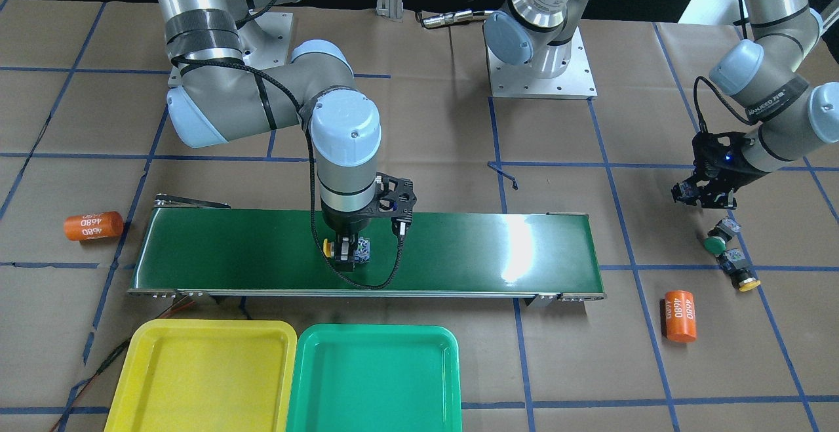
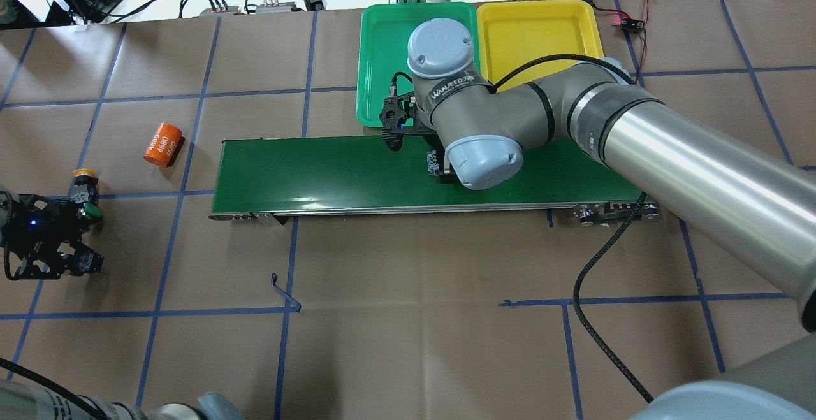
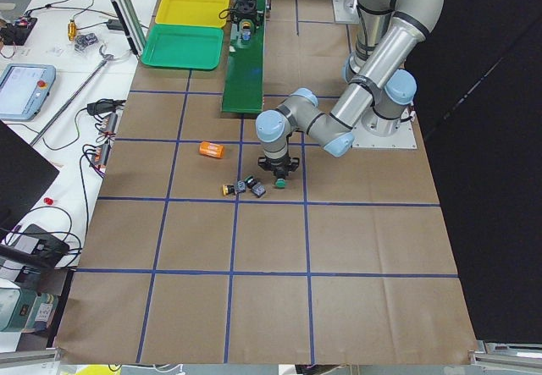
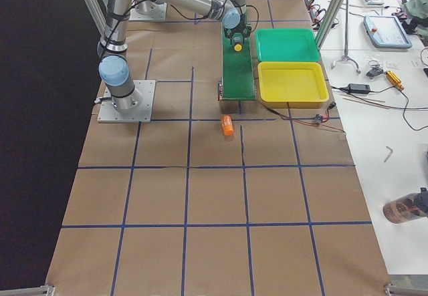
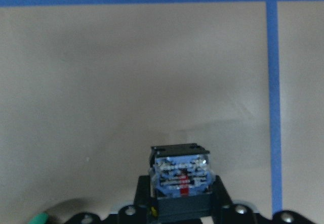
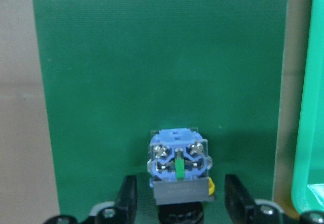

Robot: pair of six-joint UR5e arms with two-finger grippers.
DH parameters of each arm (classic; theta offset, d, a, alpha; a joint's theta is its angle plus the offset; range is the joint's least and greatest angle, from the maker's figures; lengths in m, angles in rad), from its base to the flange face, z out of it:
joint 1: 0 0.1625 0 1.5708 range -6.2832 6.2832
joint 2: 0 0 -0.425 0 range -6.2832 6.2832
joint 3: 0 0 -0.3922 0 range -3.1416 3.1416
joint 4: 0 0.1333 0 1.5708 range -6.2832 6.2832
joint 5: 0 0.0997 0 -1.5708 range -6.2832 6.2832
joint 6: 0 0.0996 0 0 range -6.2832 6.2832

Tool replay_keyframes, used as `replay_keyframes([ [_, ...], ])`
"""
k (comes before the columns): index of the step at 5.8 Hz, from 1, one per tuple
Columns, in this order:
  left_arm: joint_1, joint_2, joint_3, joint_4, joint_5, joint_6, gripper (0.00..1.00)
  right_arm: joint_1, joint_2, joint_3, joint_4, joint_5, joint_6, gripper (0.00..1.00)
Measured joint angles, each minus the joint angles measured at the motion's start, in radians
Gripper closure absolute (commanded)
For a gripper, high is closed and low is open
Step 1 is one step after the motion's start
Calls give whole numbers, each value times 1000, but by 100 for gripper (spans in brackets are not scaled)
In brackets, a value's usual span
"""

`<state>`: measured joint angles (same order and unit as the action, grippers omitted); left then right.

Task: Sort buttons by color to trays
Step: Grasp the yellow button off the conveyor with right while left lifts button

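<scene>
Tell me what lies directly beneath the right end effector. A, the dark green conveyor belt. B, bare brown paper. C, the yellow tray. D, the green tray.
A: the right end effector, with a yellow-capped button between its fingers, sits over the conveyor belt.

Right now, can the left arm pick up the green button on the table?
Probably not yet. The left gripper is shut on another button, so it is full. The green button lies close beside it, with nothing between.
</scene>
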<state>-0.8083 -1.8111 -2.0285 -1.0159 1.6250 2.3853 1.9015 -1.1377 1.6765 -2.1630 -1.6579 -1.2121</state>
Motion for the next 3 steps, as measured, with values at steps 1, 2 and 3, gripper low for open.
replay_keyframes([
  [1,-67,20,47,-74,-18,-67,99,-23,0,0,0,-7,-25,58],
  [2,-155,26,118,-169,-25,-166,99,-43,0,0,2,-8,-40,76],
  [3,-255,23,194,-256,-29,-287,99,-62,-2,0,4,-9,-64,87],
])
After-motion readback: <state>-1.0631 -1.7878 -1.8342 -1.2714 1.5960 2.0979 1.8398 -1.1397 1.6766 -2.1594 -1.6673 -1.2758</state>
